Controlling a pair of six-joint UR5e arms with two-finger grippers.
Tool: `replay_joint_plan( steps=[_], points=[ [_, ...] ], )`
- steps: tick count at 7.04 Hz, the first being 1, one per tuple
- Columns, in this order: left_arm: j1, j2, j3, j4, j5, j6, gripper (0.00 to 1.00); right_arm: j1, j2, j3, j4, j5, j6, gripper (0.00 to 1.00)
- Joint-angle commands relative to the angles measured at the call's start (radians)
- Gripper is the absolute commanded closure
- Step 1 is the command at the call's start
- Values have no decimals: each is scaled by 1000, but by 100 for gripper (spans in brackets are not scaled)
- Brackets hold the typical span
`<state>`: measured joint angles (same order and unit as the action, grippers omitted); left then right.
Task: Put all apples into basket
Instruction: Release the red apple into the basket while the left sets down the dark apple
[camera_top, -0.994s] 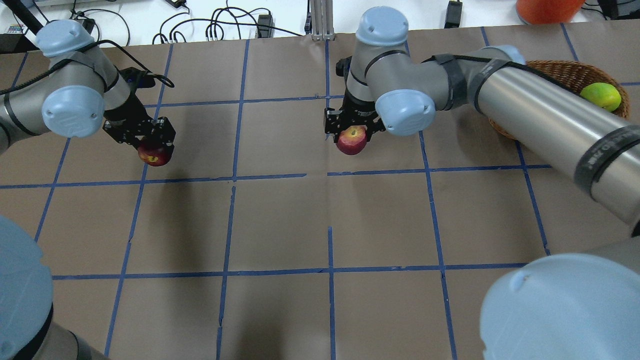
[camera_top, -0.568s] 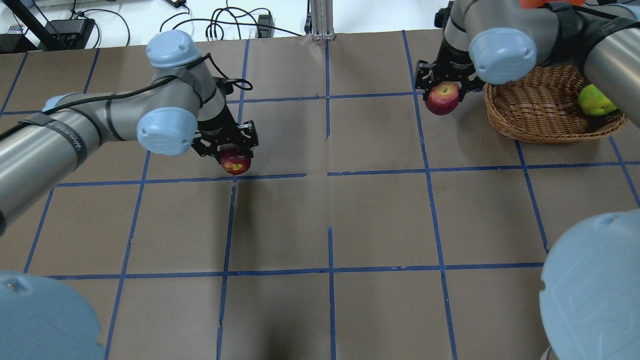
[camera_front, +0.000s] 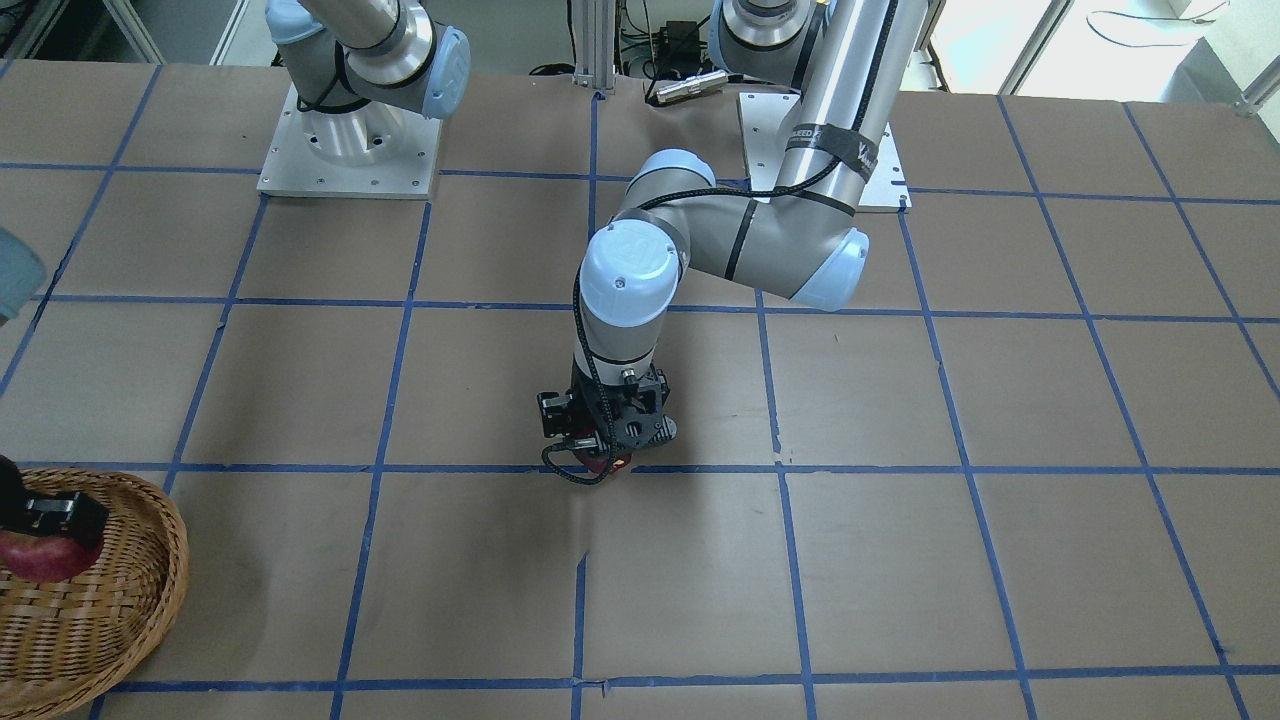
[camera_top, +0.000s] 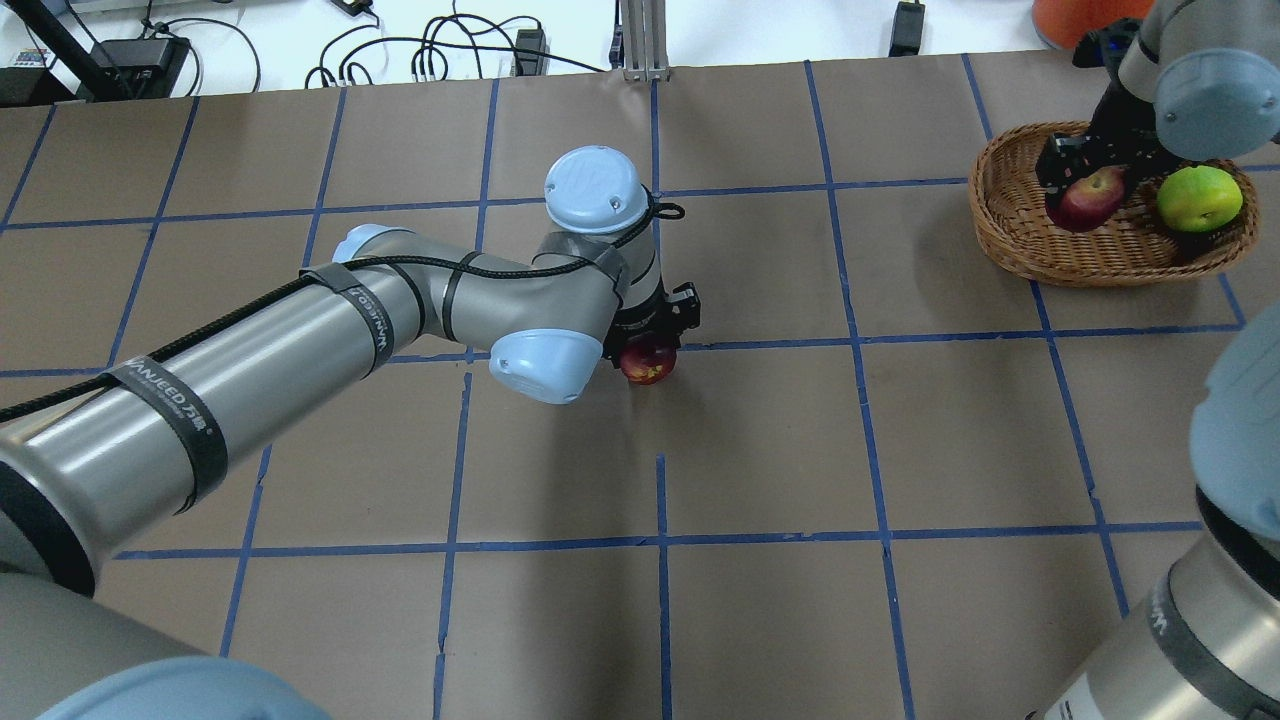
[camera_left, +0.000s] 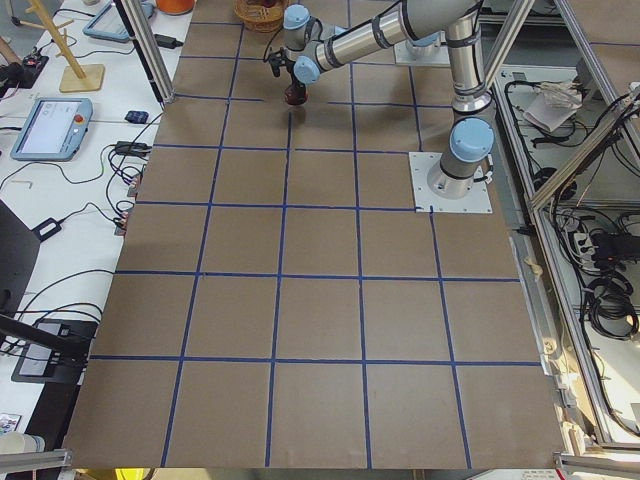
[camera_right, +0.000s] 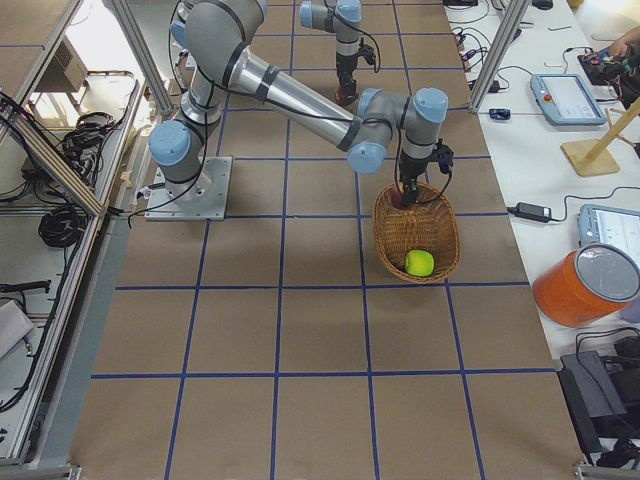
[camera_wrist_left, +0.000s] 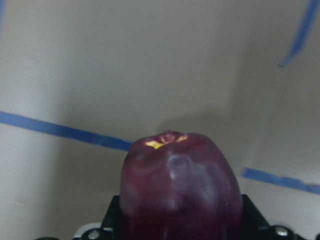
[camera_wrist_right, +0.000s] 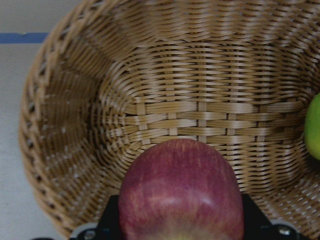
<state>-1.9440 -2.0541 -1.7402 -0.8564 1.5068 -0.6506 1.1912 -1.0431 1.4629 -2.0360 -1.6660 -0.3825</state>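
My left gripper (camera_top: 651, 347) is shut on the dark maroon apple (camera_top: 648, 363) and holds it just above the table's middle; the apple shows in the lower middle of the left wrist view (camera_wrist_left: 180, 192). My right gripper (camera_top: 1088, 182) is shut on the red streaked apple (camera_top: 1090, 198) and holds it inside the rim of the wicker basket (camera_top: 1003, 238) at the far right. The right wrist view shows this apple (camera_wrist_right: 181, 197) over the basket's woven floor (camera_wrist_right: 200, 105). The lime green apple (camera_top: 1198, 198) lies in the basket's right half.
An orange container (camera_top: 1090, 15) stands just behind the basket, off the table's far edge. Cables (camera_top: 440, 50) lie along the far edge. The tabletop is brown paper with a blue tape grid (camera_top: 660, 500).
My left arm has carried the maroon apple rightward to the table's middle. My right arm has carried the red apple right, from beside the basket to over it.
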Motion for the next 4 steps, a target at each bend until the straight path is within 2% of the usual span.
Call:
replay_joint_plan(
  steps=[1, 2, 3, 4],
  points=[
    [13, 1, 13, 14, -3, 37, 0, -58, 75, -3, -108, 2, -87, 100],
    [55, 40, 14, -16, -2, 75, 0, -58, 86, 4, -139, 2, -91, 49],
    [71, 104, 51, -141, 0, 115, 0, -59, 84, 8, -136, 6, -93, 6],
    [107, 183, 132, -382, -2, 214, 0, -59, 74, -1, -121, 5, -88, 0]
  ],
)
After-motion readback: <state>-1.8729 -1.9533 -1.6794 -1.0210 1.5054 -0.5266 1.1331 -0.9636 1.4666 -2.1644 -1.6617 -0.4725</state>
